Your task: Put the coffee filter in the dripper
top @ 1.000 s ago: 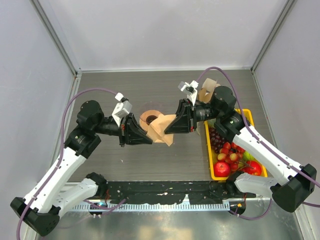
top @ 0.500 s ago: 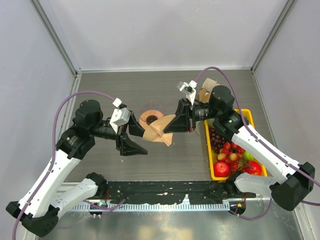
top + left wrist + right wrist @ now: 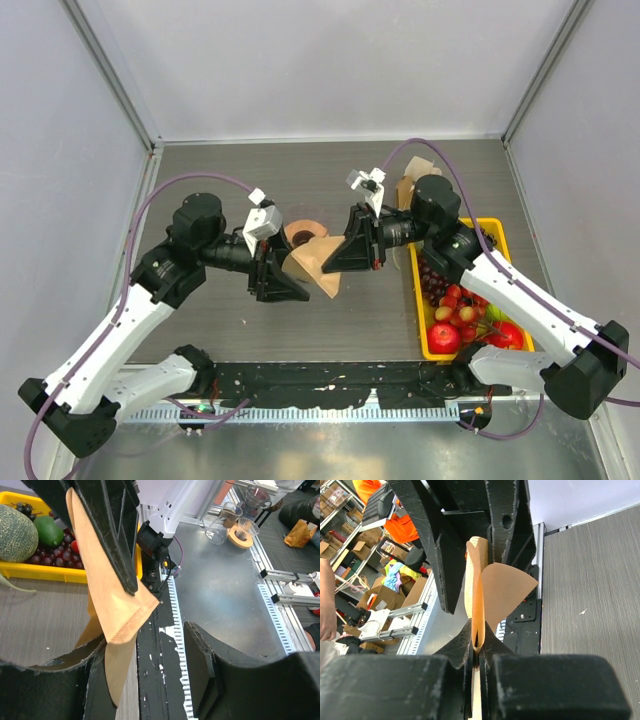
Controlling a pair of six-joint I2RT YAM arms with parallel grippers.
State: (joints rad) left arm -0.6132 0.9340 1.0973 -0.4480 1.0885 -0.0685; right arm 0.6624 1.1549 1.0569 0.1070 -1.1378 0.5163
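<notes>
The coffee filter (image 3: 316, 262), a tan paper fan, hangs in the air between the two grippers, just in front of the dripper (image 3: 305, 232) with its orange-brown collar. My right gripper (image 3: 338, 260) is shut on the filter's right edge; its wrist view shows the paper (image 3: 477, 592) pinched edge-on in my right gripper (image 3: 479, 642). My left gripper (image 3: 290, 278) stands open at the filter's left side. In the left wrist view the filter (image 3: 107, 595) hangs beside the left finger (image 3: 50, 665) of my left gripper (image 3: 145, 647), and the right finger stays apart from the paper.
A yellow fruit tray (image 3: 497, 235) with grapes, apples and cherries sits at the right, under the right arm. A bunch of brown paper filters (image 3: 412, 187) stands behind the right wrist. Grey walls close in the table's back and sides.
My left gripper has let go of the filter, opened, drawn back and come up to the paper again. The right gripper has kept its hold and shifted slightly left.
</notes>
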